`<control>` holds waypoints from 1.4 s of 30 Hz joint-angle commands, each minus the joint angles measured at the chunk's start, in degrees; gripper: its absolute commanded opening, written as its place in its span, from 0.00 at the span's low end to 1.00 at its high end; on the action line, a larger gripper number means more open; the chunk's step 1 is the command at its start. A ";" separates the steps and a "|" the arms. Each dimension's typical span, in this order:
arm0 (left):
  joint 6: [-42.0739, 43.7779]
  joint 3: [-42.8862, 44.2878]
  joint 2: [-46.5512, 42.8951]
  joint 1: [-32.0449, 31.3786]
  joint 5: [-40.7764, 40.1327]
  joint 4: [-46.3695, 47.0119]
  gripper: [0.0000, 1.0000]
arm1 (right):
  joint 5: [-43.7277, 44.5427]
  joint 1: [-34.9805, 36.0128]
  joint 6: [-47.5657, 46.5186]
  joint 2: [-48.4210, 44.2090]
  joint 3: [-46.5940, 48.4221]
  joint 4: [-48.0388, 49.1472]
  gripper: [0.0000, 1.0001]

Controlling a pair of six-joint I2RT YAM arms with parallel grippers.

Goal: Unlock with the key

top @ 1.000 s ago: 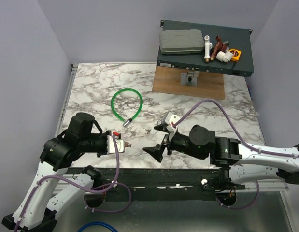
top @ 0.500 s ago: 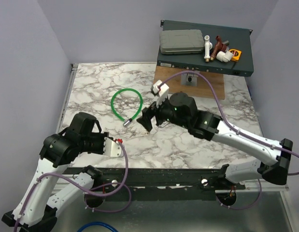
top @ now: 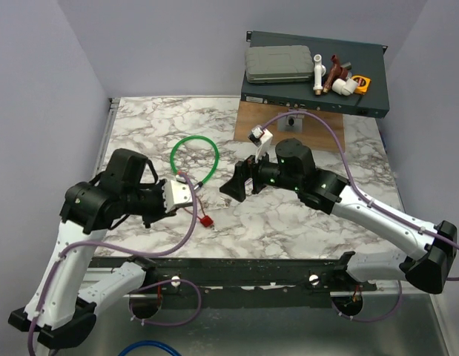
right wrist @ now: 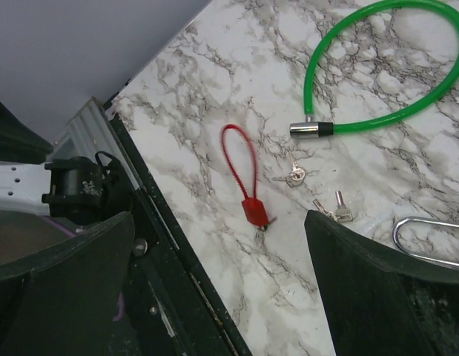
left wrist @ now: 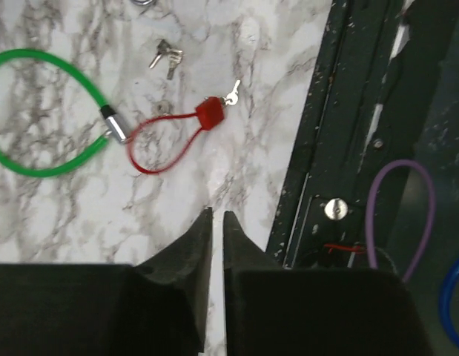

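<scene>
Key (left wrist: pixel 209 113) released onto the table (top: pixel 303 222), lower centre of the top view.
Left gripper (left wrist: pixel 216 215) had let go, its jaws narrow and empty. Right gripper (right wrist: pixel 220 219) was wide open with the key mid-frame, so a regrasp looked needed.

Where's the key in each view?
Top external: key low, left of centre.
Left wrist: key upper centre.
Right wrist: key at centre.
Shared landmark: green cable, near the key in all three.
</scene>
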 commanded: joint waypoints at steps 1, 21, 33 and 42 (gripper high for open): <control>-5.84 -5.72 0.16 1.56 9.88 1.03 0.00 | -1.33 0.09 -2.43 -0.72 -1.14 2.53 1.00; -6.03 -24.33 -0.09 10.43 6.96 17.71 0.67 | 13.26 10.43 -4.45 20.74 -6.65 8.41 0.84; -5.25 -21.20 -0.93 13.58 8.35 14.80 0.77 | 19.65 11.69 -6.33 29.52 -5.27 13.24 0.74; -5.62 -21.03 -0.55 13.87 8.60 14.42 0.86 | 21.72 13.25 -7.09 35.06 -2.56 15.53 0.69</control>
